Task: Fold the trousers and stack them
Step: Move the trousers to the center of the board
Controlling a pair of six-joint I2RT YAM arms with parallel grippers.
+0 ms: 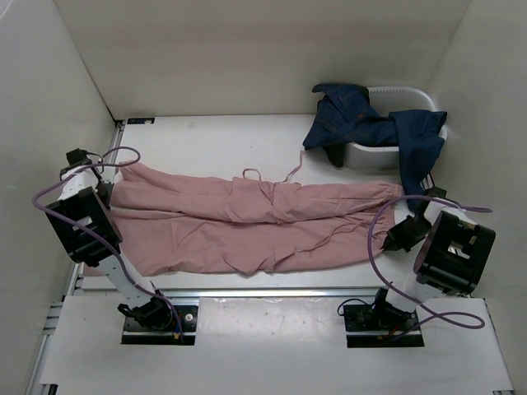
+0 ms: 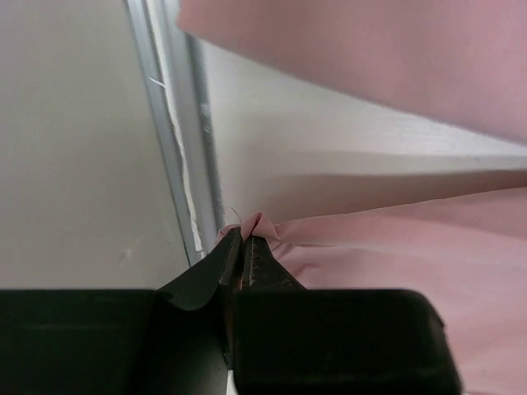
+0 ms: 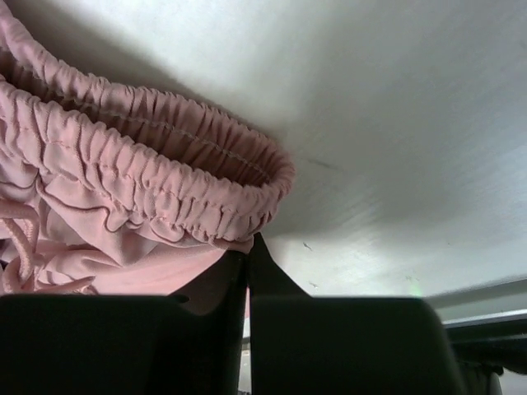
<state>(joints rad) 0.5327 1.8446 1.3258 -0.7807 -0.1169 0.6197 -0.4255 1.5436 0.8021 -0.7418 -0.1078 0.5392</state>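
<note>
Item one: long dusty-pink soft-cloth trousers (image 1: 247, 222), wrinkled. They lie flat on the white table (image 1: 206, 136) with the long axis running left to right, spanning the ground between the two arms, and two loose cords stray from the far edge near the middle. Left gripper (image 2: 245, 247): jaws closed to a sliver, with a small pinch of pink cloth nipped at the tips. This is at the far-left end of the garment, just beside the metal rail at the table's edge. Right gripper (image 3: 249, 257): jaws pressed together at the right end, directly under a gathered elastic edge. Pink cloth shows between the fingers, so it appears to have hold of that end. Each arm thus has its own end, and the cloth extends inward from both. Judged next step: both grippers open, let go of the trousers and move away, leaving them spread out. Item two: dark blue denim jeans (image 1: 370, 127), crumpled and draped over a white plastic basket (image 1: 412, 89) at the far right, well apart from the left arm and not yet handled.
</note>
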